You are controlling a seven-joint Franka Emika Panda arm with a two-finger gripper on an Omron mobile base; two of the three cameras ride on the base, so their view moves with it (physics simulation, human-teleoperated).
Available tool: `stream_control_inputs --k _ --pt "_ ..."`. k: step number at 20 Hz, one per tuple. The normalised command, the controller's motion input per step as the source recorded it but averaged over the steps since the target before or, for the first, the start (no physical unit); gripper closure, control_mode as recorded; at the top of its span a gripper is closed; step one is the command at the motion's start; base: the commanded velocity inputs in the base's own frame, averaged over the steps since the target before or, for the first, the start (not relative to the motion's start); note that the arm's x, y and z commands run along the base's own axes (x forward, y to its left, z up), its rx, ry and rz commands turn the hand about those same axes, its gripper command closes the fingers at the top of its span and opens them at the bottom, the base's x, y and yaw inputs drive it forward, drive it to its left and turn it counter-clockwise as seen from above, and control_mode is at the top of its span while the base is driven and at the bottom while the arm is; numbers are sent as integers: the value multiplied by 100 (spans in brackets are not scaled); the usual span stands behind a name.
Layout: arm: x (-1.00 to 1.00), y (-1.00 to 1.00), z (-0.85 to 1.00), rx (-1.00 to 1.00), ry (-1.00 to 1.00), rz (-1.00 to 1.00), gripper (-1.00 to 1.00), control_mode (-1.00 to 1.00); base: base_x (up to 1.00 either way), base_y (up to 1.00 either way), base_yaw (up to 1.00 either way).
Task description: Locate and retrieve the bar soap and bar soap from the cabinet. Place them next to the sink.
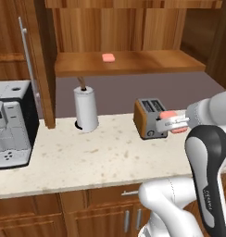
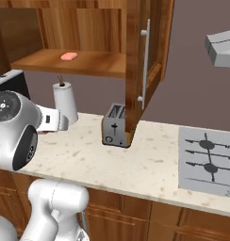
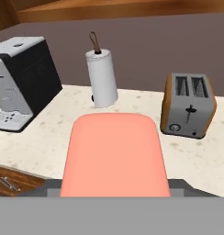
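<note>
**One soap bar in the gripper, one on the cabinet shelf**

Gripper (image 1: 172, 122) is closed on a bar soap (image 1: 169, 115), held flat above the table (image 1: 87, 157) in front of the toaster (image 1: 149, 118). In the hand view the held bar (image 3: 114, 153) takes up the lower centre, its far edge rounded; the finger tips show at its left and right sides.

Behind the bar, on the table: toaster at right, two slots up, lever facing the arm. Paper towel roll (image 1: 86, 109) upright on its holder, left of the toaster and apart from it. Coffee machine (image 1: 10, 122) further left, near the table's end.

Second bar soap (image 1: 108, 58) lies flat on the plank shelf (image 1: 147, 62) of the cabinet (image 2: 84, 28), near the shelf's middle, above the paper towel roll and toaster. Cabinet door (image 2: 146, 52) stands open, vertical silver bar handle (image 2: 145, 63) visible in the right base view.

Stovetop (image 2: 206, 162) is set in the table at far right.
</note>
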Motion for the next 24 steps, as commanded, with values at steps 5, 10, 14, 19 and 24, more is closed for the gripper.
stream_control_inputs --k 5,10,14,19,24 --pt "0 0 0 0 0 0 100 100 -1 19 47" --pt "0 0 0 0 0 0 100 100 -1 19 50" --pt "0 0 0 0 0 0 100 100 0 15 50" --pt "0 0 0 0 0 0 100 100 0 14 50" --pt "0 0 0 0 0 0 100 100 0 14 50"
